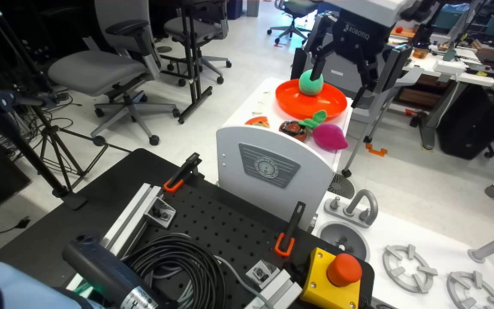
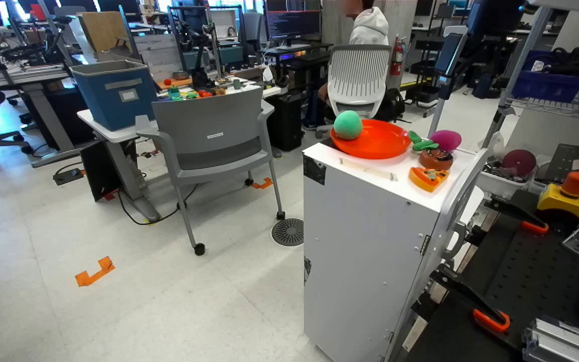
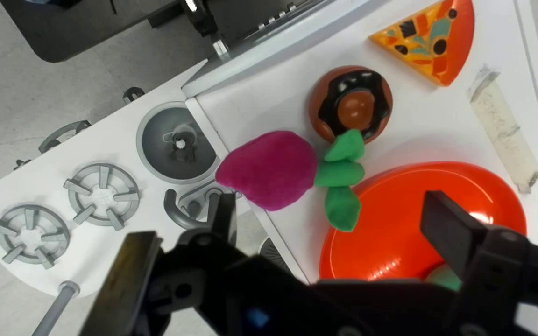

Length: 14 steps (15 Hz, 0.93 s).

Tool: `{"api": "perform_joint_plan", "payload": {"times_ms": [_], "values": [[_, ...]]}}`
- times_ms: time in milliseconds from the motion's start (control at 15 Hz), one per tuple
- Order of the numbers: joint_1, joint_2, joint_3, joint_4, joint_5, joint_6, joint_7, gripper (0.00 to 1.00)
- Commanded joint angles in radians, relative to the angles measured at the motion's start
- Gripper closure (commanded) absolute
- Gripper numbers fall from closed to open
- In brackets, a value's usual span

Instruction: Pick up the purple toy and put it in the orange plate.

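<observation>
The gripper [image 3: 332,215] is spread wide and holds nothing. The purple toy [image 3: 271,170] lies on the white top [image 3: 442,123], its green leaves [image 3: 343,209] close to the orange plate [image 3: 385,242]. A green ball [image 1: 311,86] sits in the orange plate.

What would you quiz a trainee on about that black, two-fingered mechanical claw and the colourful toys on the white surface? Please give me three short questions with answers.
1. True or false: the black, two-fingered mechanical gripper is open and holds nothing.
2. Fill in the blank: a smooth, round, ____ ball sits in the shallow, round, glossy orange-red plate.
3. Which lies closest to the rounded, soft-looking purple toy?
(a) the wedge-shaped, painted toy pizza slice
(b) the round, brown, black-iced toy donut
(c) the ball

Key: 1. True. 2. Green. 3. (b).
</observation>
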<state>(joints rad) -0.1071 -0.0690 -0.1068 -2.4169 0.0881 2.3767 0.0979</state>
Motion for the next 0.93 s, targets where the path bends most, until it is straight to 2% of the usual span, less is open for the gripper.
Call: {"api": "perform_joint_plan", "payload": {"times_ms": [0, 533, 867], "values": [[-0.007, -0.009, -0.007, 0.007, -0.011, -0.046, -0.032, 0.00], [-0.025, -0.007, -0.024, 0.010, -0.014, -0.040, -0.039, 0.00], [-0.038, 0.000, -0.029, 0.011, -0.066, -0.038, -0.020, 0.00]]}}
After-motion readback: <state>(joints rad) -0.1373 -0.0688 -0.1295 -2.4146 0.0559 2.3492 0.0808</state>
